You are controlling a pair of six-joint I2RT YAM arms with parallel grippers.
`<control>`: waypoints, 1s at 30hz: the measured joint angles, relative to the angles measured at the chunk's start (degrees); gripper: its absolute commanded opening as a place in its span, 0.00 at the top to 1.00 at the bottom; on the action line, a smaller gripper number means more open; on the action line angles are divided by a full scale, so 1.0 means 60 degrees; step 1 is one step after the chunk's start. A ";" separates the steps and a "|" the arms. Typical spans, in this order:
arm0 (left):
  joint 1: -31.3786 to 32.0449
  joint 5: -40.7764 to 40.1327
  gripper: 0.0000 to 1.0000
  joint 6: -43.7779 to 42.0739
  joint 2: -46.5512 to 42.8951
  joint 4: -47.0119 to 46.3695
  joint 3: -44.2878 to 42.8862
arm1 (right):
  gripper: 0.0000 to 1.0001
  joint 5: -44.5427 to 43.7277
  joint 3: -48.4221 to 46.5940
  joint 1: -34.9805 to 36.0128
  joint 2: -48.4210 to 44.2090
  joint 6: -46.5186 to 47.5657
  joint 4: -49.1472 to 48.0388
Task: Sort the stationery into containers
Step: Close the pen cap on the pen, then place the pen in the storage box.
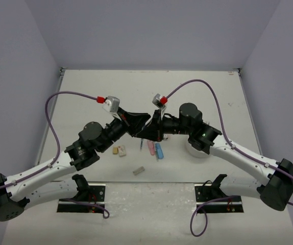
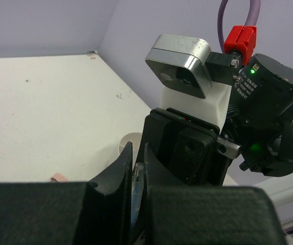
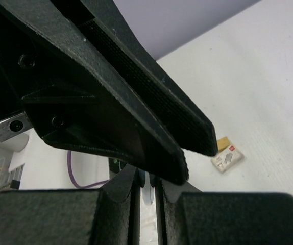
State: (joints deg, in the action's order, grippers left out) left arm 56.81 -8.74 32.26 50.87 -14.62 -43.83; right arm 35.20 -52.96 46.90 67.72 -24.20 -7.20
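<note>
left claw (image 2: 137, 153) fingers fill the bottom of its wrist view, pinched narrow on a thin pen (image 2: 136, 186): clear barrel with a bluish tint, standing upright in the slot between the pads

right claw (image 3: 145, 181) same story in its own view: jaws nearly together with a pale sliver clamped between them, looks like the pen, too little shows to be sure

both claws meet nose to nose above mid counter (image 1: 85, 92); each wrist cam sees the other claw filling part of the frame

rest of the stationery lies on the counter just near of the claws:
- tan block (image 1: 116, 150) touching white block (image 1: 122, 151)
- pink piece (image 1: 151, 148) beside blue piece (image 1: 159, 150), roughly parallel
- grey block (image 1: 139, 171) alone, nearer the bases

organizer (image 1: 193, 152): round, white, mostly hidden under the right arm in the top view, compartments not visible

view differences:
- only the wrist cams show the grip; from the top the fingertips are a black tangle
- right wrist shows a red mark on the white block's face
- left wrist catches another small pink piece
</note>
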 measured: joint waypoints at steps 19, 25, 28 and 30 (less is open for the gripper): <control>0.0751 -0.3207 0.00 0.0667 0.0296 0.4196 -0.2700 | 1.00 -0.4708 0.2022 0.0016 -0.1934 -0.0041 -0.0532; 0.0733 -0.4706 0.00 0.1306 0.0350 0.5817 -0.2809 | 1.00 -1.0058 0.1976 -0.0666 -0.3429 -0.0508 0.2809; 0.0733 -0.4806 0.00 0.1457 0.0528 0.6142 -0.2468 | 1.00 -1.1906 0.1968 -0.1486 -0.3642 -0.0853 0.4159; 0.0733 -0.4794 0.00 0.1518 0.0722 0.6293 -0.2237 | 1.00 -1.2700 0.1998 -0.1908 -0.3742 -0.1023 0.4849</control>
State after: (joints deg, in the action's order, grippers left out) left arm 61.21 -37.50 41.38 55.20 23.13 -57.25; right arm -41.00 -40.97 35.45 45.27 -30.34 21.89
